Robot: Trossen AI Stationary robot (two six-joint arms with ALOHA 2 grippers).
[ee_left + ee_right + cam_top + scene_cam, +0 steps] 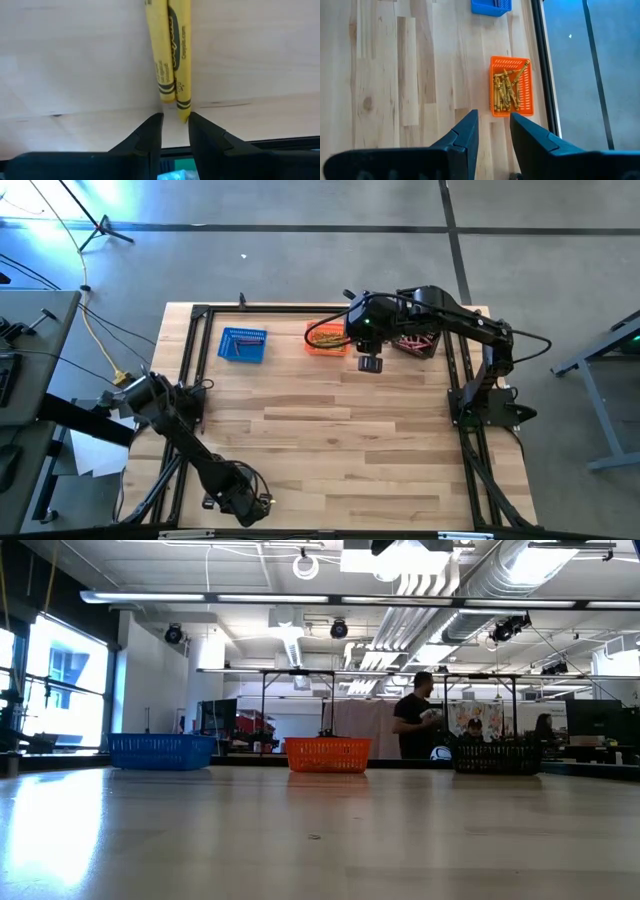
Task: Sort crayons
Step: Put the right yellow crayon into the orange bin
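Two yellow crayons (170, 50) lie side by side on the wooden table, close to its near edge. My left gripper (175, 122) (258, 505) points steeply down at them and is open. Its fingertips stand on either side of the near end of one crayon (183, 107). My right gripper (494, 120) (370, 363) hangs open and empty, high above the table, beside the orange basket (325, 338). That basket (511, 92) holds several yellow crayons. The blue basket (242, 345) holds dark crayons, and the black basket (418, 342) holds reddish ones. My left gripper's fingertips (192, 120) flank the near end (183, 114) of one yellow crayon, slanting down from above and pointing along it. I cannot tell whether they touch it. Both crayons lie flat on the table.
The three baskets stand in a row along the far edge: blue (160, 751), orange (327, 754), black (497, 758). A black frame rail (200, 370) runs round the table. Bare wood (340, 440) lies between the baskets and the near edge. A person (412, 727) stands in the room behind.
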